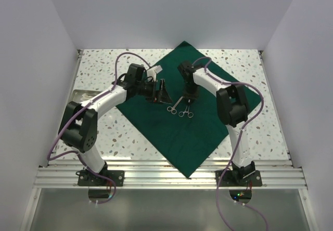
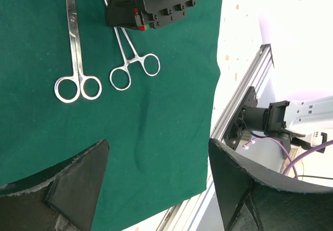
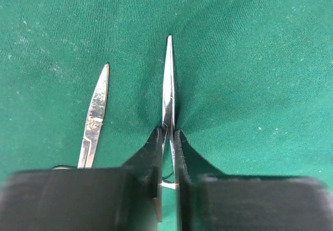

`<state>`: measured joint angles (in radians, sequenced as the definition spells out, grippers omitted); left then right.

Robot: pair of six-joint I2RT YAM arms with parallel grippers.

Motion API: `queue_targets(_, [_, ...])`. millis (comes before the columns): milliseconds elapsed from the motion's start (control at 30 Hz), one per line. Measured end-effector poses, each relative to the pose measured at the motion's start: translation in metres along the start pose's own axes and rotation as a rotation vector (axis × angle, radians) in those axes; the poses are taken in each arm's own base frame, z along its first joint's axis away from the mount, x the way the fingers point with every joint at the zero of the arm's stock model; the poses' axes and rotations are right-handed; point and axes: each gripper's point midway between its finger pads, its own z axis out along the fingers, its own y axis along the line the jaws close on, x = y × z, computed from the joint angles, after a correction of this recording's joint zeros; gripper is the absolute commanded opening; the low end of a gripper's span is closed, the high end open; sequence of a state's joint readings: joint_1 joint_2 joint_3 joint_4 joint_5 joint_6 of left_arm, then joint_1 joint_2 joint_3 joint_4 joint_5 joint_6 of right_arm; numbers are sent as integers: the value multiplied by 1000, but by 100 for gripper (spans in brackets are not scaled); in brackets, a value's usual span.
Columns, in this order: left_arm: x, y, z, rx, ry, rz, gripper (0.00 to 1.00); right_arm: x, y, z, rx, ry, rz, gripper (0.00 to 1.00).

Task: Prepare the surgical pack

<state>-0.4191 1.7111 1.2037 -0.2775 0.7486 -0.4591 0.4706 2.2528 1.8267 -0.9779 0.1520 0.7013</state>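
Note:
The dark green drape (image 1: pixel 177 132) lies flat on the table, set like a diamond. Two thin silver instruments rest side by side at its middle: scissors (image 1: pixel 172 107) and ring-handled forceps (image 1: pixel 186 111). My right gripper (image 3: pixel 168 135) points down and is shut on the forceps' shaft (image 3: pixel 168 85), and the cloth (image 3: pixel 250 59) puckers toward its fingers. The scissors' blade (image 3: pixel 96 111) lies just left of them. My left gripper (image 2: pixel 158 148) hovers open above the drape (image 2: pixel 156 116), with the scissors (image 2: pixel 75 49) and forceps (image 2: pixel 130 59) ahead of it and nothing between its fingers.
A shallow metal tray (image 1: pixel 83 93) sits at the table's left edge. An aluminium rail (image 1: pixel 166 174) runs along the near edge by the arm bases. White walls close in the speckled table (image 1: pixel 250 75) on three sides. A small white thing (image 1: pixel 152 74) shows behind the left wrist.

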Motion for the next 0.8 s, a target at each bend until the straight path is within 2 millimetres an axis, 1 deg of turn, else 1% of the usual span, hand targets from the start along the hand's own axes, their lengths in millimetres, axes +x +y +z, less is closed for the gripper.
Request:
queue_targets(300, [3, 5, 3, -7, 14, -4, 82, -1, -1, -3, 2, -2, -4, 0])
queue_targets(433, [3, 5, 2, -14, 29, 0, 82, -1, -3, -9, 0, -6, -19, 0])
queue_targets(567, [2, 5, 3, -15, 33, 3, 82, -4, -4, -26, -22, -30, -50, 0])
queue_targets(667, [0, 3, 3, -10, 35, 3, 82, -6, -3, -46, -80, -65, -78, 0])
queue_targets(800, [-1, 1, 3, 7, 38, 6, 82, -3, 1, -71, -179, -111, -113, 0])
